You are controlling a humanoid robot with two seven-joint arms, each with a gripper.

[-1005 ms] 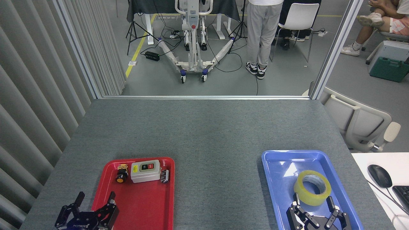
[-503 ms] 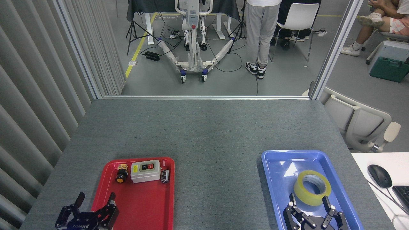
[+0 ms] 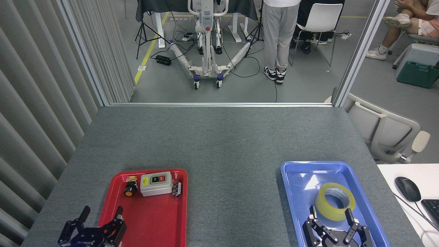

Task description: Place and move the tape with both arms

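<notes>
Packing tape lies flat in the blue tray, right gripper just short of it
The tape (image 3: 335, 201) rests in the blue tray (image 3: 298, 178); the right gripper (image 3: 331, 216) spreads its fingers wide, empty, at the roll's near edge; the left gripper (image 3: 101, 215), spread and empty, hovers by the red tray (image 3: 154, 219)

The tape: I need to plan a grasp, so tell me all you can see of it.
The tape is a wide roll of translucent yellow film on a white core, its hole facing up and slightly tilted. It lies in the blue tray, about centred from left to right. The right hand is open, its fingers reaching up at either side of the roll's near edge; contact cannot be told.
</notes>
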